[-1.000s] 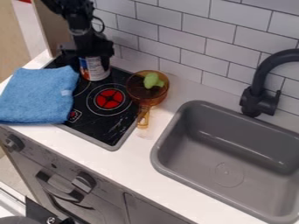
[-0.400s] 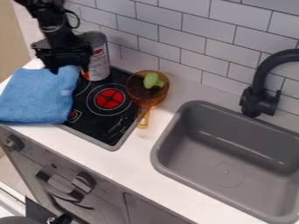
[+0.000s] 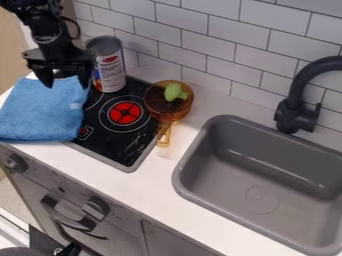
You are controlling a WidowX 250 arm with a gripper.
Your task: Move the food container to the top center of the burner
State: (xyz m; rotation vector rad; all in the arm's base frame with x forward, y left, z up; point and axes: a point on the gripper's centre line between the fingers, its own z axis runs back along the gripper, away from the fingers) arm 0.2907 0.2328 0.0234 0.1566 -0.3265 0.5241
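The black gripper [image 3: 67, 85] is at the upper left, above the back part of the blue cloth and just left of the can. Its two fingers are spread apart, with nothing held between them. The food container, a metal can [image 3: 108, 65] with a white, red and blue label, stands upright on the back part of the black burner [image 3: 127, 135], near the tiled wall. The burner's red ring lies in front of the can.
A folded blue cloth [image 3: 43, 110] covers the burner's left edge. An amber pan [image 3: 155, 102] with a green toy piece [image 3: 175, 92] sits on the burner's right side. Farther right are a grey sink [image 3: 267, 172] and a black faucet [image 3: 294, 107].
The gripper has moved left, away from in front of the can, uncovering the can's top and label. The can stands in about the same place.
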